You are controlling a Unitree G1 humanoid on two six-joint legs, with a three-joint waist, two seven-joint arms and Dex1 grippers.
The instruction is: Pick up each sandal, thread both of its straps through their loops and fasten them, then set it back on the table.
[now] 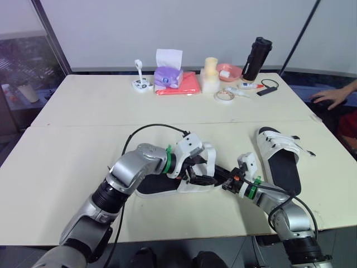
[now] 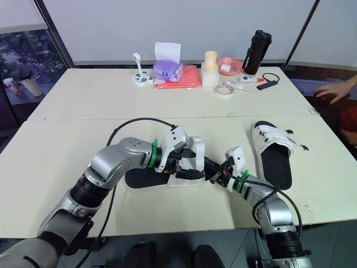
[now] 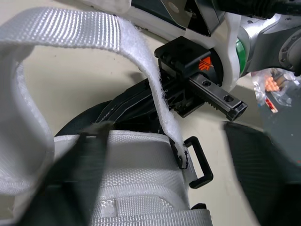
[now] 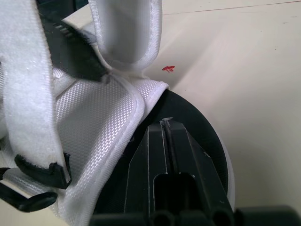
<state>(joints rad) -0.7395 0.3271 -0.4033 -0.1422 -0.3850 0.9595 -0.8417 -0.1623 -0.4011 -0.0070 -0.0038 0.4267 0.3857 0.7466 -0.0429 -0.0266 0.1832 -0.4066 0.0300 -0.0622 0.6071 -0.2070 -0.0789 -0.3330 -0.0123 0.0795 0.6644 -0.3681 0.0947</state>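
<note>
This looks like an office or meeting room, though little of it shows. A wide pale table [image 1: 83, 100] stands before a plain white wall panel [image 1: 184, 28], with dark glazing [image 1: 22, 61] at the left. At its far edge sit a tissue box [image 1: 168, 75], a black flask [image 1: 256, 58] and a tape roll [image 1: 224, 96]. A person's hand [image 1: 333, 96] rests nearby.

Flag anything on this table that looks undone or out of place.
The near black-soled sandal with white straps is unfastened: one white woven strap stands up in a loose arch, and the black plastic loop beside it looks empty. The matching second sandal lies flat to its right. Nothing else stands out.
</note>
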